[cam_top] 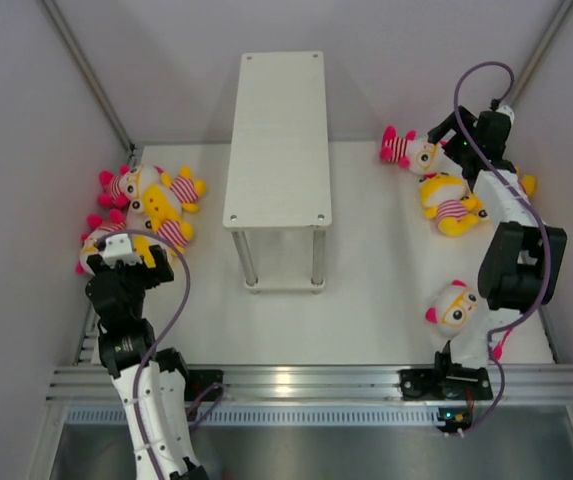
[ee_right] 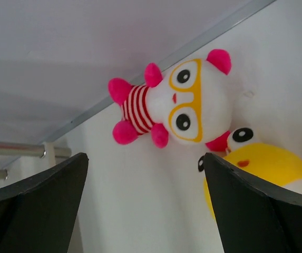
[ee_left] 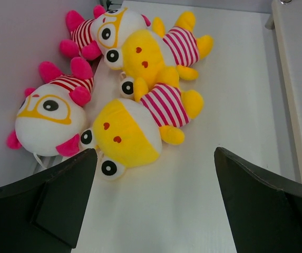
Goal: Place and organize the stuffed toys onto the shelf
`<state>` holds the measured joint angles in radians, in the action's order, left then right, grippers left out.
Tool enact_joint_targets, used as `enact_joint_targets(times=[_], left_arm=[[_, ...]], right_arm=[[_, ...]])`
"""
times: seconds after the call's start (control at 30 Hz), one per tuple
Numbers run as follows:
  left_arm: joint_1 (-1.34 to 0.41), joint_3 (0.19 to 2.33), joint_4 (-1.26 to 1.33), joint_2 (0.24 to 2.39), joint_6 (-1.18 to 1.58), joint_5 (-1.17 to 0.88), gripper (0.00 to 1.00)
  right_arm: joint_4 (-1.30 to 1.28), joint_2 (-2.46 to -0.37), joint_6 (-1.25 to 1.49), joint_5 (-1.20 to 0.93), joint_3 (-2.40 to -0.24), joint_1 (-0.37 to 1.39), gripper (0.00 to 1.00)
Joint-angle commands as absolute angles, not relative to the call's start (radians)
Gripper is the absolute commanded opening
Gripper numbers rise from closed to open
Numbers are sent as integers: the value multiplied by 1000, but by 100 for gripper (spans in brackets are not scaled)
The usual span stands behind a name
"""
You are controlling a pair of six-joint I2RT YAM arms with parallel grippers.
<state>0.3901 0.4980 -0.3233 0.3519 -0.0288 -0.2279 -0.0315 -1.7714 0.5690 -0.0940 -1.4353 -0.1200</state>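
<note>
Stuffed toys (cam_top: pixel 161 210) flank the shelf (cam_top: pixel 278 130), some part-hidden by the arms (cam_top: pixel 511 250); left claw (ee_left: pixel 155 154) and right claw (ee_right: pixel 145 158) gape empty.

Four white-headed toys (cam_top: pixel 456 305), three or perhaps four yellow toys (cam_top: pixel 451 205), one shelf (cam_top: pixel 278 130)

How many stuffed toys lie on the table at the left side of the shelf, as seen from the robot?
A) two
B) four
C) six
B: left of the shelf lie a white-headed toy, a second white-headed toy, a yellow toy and a second yellow toy, four in all.
</note>
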Motion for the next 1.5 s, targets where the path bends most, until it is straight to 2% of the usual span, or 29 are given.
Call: enact_joint_targets(times=[0.0,0.17,0.33,0.4,0.5,0.53,0.57,0.63,0.73,0.97,1.13,1.27,1.33,1.47], left_arm=[[387,545,-313,376,-26,-273,99],[399,548,-316,420,-74,-264,99],[403,587,-314,448,-66,-304,99],[403,610,-318,457,-61,-330,99],[406,647,-340,471,-66,-366,98],[408,658,-353,475,-71,-403,93],[408,670,-363,482,-68,-411,89],[408,713,-411,497,-58,-428,79],[407,779,-507,523,-78,-446,77],[400,1006,-770,662,-216,-396,91],[387,1175,-981,817,-301,-342,95],[383,1418,-1104,931,-350,-477,99],[383,1491,-1103,959,-344,-598,99],[383,1707,-1101,999,-293,-875,99]], right_arm=[[-109,-1919,614,-115,-1603,-170,91],[-207,-2205,609,-259,-1883,-183,85],[-112,-2298,649,-265,-1908,-178,81],[-78,-2319,634,-279,-1925,-176,72],[-71,-2341,594,-279,-1965,-172,38],[-69,-2339,586,-279,-1973,-172,11],[-66,-2333,565,-279,-1977,-172,0],[-55,-2289,531,-282,-1971,-173,0],[-26,-2202,430,-287,-1941,-164,0],[124,-1752,9,-333,-1737,-83,0],[146,-1516,-312,-503,-1669,-8,0],[3,-1396,-610,-597,-1669,75,0],[-96,-1344,-688,-618,-1684,109,0],[-132,-1267,-739,-612,-1671,188,0]])
